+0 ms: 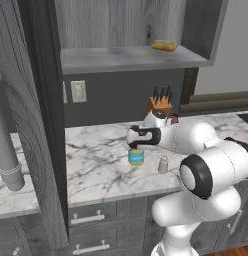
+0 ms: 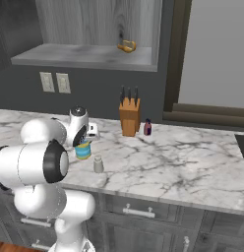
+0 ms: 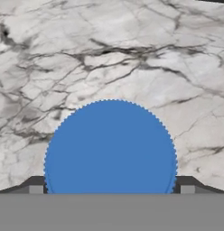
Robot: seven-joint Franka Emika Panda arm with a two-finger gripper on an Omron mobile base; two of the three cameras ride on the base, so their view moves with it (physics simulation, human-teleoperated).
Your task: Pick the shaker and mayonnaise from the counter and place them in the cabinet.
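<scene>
The mayonnaise (image 1: 136,158) (image 2: 83,151), a short jar with a blue lid and blue label, stands on the white marble counter (image 1: 101,165) (image 2: 183,162). My gripper (image 3: 112,187) hangs straight over it, open; in the hand view the blue lid (image 3: 111,146) sits between the two fingertips (image 3: 36,186), one at each side of its rim. The small pale shaker (image 1: 163,164) (image 2: 98,164) stands upright just to the jar's right, untouched. Above the counter is the dark wall cabinet with its grey shelf (image 1: 126,57) (image 2: 84,55).
A yellow-brown item (image 1: 164,45) (image 2: 127,47) lies on the cabinet shelf at the right. A knife block (image 1: 160,106) (image 2: 129,115) and a small dark bottle (image 2: 147,128) stand at the back of the counter. Drawers with silver handles (image 1: 87,218) run below.
</scene>
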